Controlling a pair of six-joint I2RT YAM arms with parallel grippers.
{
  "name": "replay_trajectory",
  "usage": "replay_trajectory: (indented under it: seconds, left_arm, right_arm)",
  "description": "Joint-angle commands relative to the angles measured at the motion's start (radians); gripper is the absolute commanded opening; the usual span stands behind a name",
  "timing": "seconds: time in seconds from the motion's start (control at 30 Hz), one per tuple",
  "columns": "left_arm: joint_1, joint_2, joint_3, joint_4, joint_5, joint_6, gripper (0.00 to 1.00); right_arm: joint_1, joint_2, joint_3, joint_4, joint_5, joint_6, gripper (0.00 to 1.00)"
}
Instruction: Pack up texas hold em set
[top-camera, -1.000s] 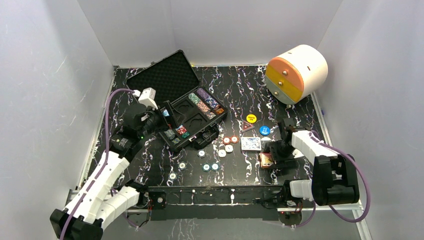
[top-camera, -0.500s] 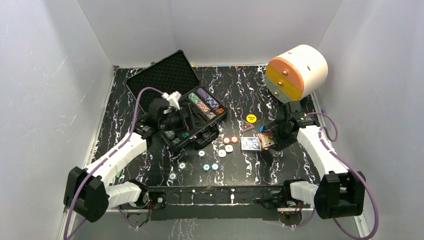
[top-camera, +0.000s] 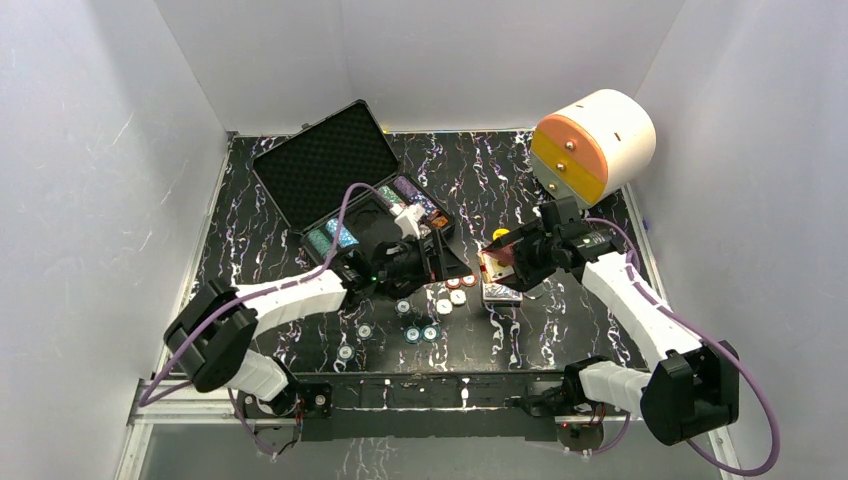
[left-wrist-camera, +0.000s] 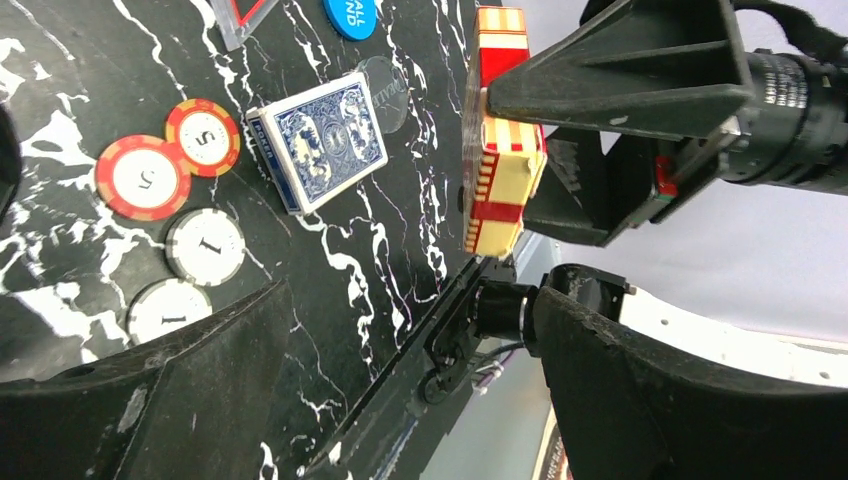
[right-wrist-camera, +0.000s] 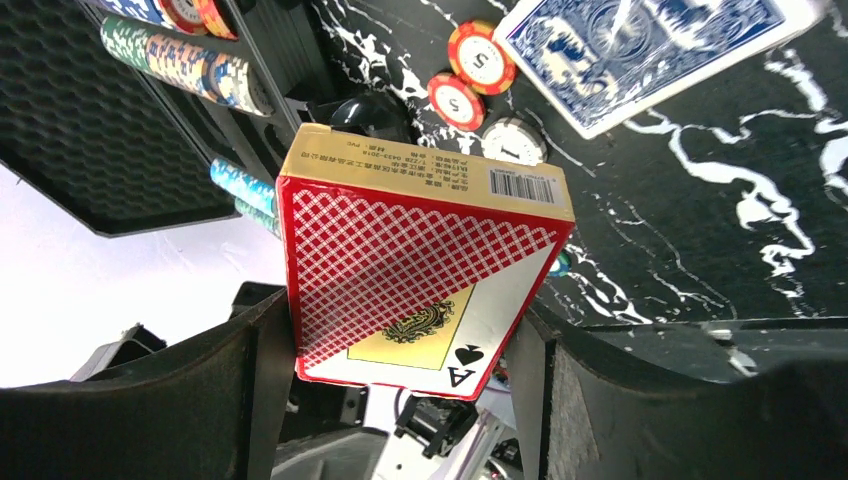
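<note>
Black foam-lined case (top-camera: 325, 165) open at surface's rear left, chip rows (right-wrist-camera: 170, 55) in its tray slots. Loose chips (top-camera: 413, 335) scattered in front, blue card deck (left-wrist-camera: 320, 140) flat beside them, blue button (left-wrist-camera: 350, 15) near. Red card deck (right-wrist-camera: 420, 270) tilted, off surface, clamped in right tool (right-wrist-camera: 400, 340)

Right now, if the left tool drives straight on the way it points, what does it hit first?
Most likely the red card deck held in the right tool, directly ahead of the left tool. The blue deck and loose chips look lower, on the table, though depth is unclear.
</note>
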Motion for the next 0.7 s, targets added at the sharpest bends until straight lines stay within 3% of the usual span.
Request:
replay_trajectory:
  seconds: [0.0,0.2,0.47,0.67]
  left_arm:
    - [-0.048,0.035,0.062,0.138,-0.091,0.018,0.87]
    - [-0.062,0.082,0.081,0.214,-0.036,0.088,0.8]
    - [-0.067,0.103,0.082,0.195,-0.083,0.094,0.76]
    - [-0.065,0.149,0.11,0.164,-0.069,0.099,0.62]
  right_arm:
    - [0.026,0.019,0.053,0.075,-0.053,0.108,0.56]
    - [0.049,0.035,0.042,0.098,-0.054,0.168,0.56]
    - [0.054,0.066,0.063,0.099,-0.044,0.165,0.56]
    - [0.055,0.081,0.054,0.124,-0.094,0.151,0.56]
